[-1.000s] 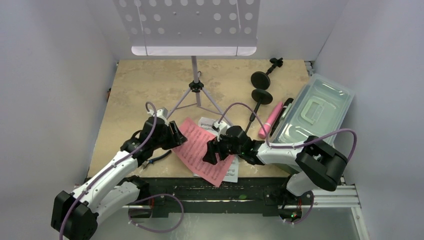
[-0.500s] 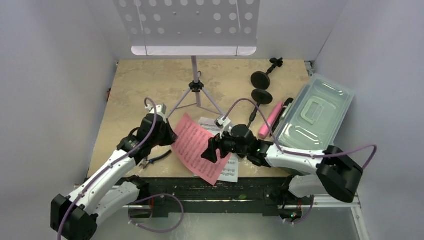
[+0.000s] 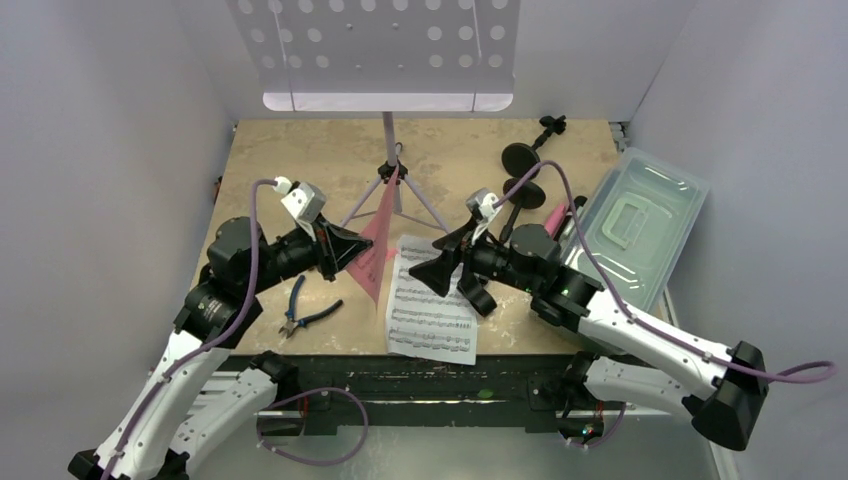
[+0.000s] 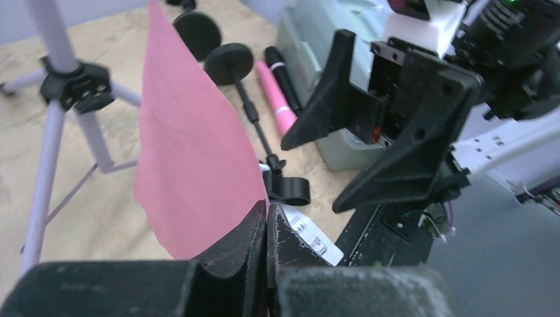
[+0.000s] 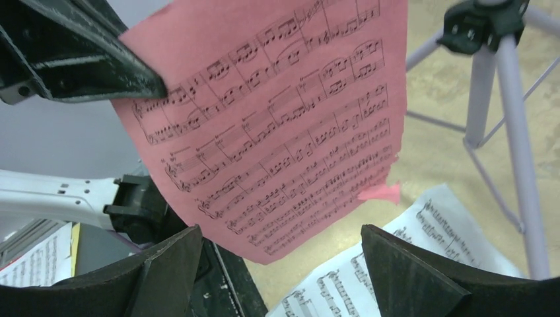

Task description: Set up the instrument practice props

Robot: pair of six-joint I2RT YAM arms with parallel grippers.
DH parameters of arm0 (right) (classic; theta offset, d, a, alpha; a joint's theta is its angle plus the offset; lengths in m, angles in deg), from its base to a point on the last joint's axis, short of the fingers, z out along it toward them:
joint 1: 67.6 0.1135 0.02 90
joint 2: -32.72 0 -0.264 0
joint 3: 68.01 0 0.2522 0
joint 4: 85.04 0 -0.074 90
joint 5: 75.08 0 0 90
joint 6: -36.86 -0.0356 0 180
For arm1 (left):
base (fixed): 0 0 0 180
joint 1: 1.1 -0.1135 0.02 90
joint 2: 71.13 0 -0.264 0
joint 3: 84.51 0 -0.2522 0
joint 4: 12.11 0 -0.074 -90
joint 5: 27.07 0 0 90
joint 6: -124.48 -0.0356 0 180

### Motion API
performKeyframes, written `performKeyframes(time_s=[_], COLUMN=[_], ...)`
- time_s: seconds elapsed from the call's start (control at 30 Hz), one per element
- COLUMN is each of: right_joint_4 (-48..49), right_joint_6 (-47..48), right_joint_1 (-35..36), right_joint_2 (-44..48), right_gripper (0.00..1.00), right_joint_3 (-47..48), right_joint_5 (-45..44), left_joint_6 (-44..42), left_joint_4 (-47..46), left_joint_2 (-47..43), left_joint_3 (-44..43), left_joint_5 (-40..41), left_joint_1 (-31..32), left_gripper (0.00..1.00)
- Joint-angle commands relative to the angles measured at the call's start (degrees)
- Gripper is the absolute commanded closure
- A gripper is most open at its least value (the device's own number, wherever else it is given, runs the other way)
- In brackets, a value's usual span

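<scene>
My left gripper is shut on the lower edge of a pink sheet-music page and holds it upright above the table, in front of the tripod legs of the lavender perforated music desk. In the left wrist view the jaws pinch the pink page. My right gripper is open and empty, facing the printed side of the page. A white sheet-music page lies flat below it. A pink microphone and two black round-based poles lie at the back right.
A clear plastic tub stands at the right edge, with a black microphone lying between it and the pink one. Blue-handled pliers lie near the front left, under my left arm. White walls close in the table on three sides.
My left gripper has lifted the pink page off the table and stood it upright. My right gripper has risen too, open.
</scene>
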Motion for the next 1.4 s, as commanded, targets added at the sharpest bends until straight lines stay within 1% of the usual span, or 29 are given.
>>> performKeyframes(time_s=[0.0, 0.17, 0.27, 0.43, 0.5, 0.73, 0.87, 1.0, 1.07, 1.17, 1.3, 1.37], right_joint_4=[-5.3, -3.7, -1.3, 0.5, 1.3, 6.0, 9.3, 14.8, 20.9, 29.4, 35.6, 35.9], right_joint_6=[3.7, 2.9, 2.0, 0.5, 0.4, -1.1, -2.9, -3.9, -7.1, -12.2, -16.9, -16.9], right_joint_1=[-0.7, -1.0, -2.4, -9.4, -11.4, -14.1, -17.5, -18.1, -18.2, -18.1, -18.2, -18.2], right_joint_2=[4.4, 7.1, 9.2, 13.8, 14.9, 15.4, 14.6, 13.5, 13.0, 12.2, 12.2, 13.4], right_gripper=[0.06, 0.03, 0.02, 0.01, 0.01, 0.01, 0.02, 0.08, 0.11, 0.18, 0.26, 0.29], right_joint_3=[4.5, 3.0, 0.5, -3.5, -4.3, -6.1, -6.6, -7.7, -9.2, -11.9, -14.3, -15.4], right_joint_5=[-1.7, -0.4, 0.0, 4.2, 6.8, 12.3, 20.1, 30.7, 37.0, 43.5, 47.1, 46.8], left_joint_6=[-3.6, -0.8, -2.0, -4.5, -5.0, -5.5, -7.6, -9.4, -10.2, -10.9, -12.4, -13.4], left_joint_4=[-5.0, -11.1, -10.0, -5.6, -5.3, -5.4, -2.5, -0.4, 0.3, 0.9, 3.1, 4.7], left_joint_2=[0.1, 0.2, 1.9, 3.4, 3.4, 3.7, 4.6, 4.7, 5.0, 5.2, 5.1, 5.0], left_joint_3=[-3.3, -3.6, -5.7, -8.7, -9.1, -9.3, -10.4, -10.8, -11.3, -12.0, -13.9, -14.9], left_joint_5=[-12.9, -21.0, -25.7, -27.9, -28.6, -30.4, -31.3, -31.8, -31.9, -32.3, -31.5, -30.9], left_joint_1=[0.2, 0.1, 0.2, 0.2, 0.2, 0.2, 0.2, 0.2, 0.2, 0.2, 0.2, 0.2], left_gripper=[1.00, 1.00, 1.00, 1.00, 1.00, 1.00, 1.00, 1.00, 1.00, 1.00, 1.00, 1.00])
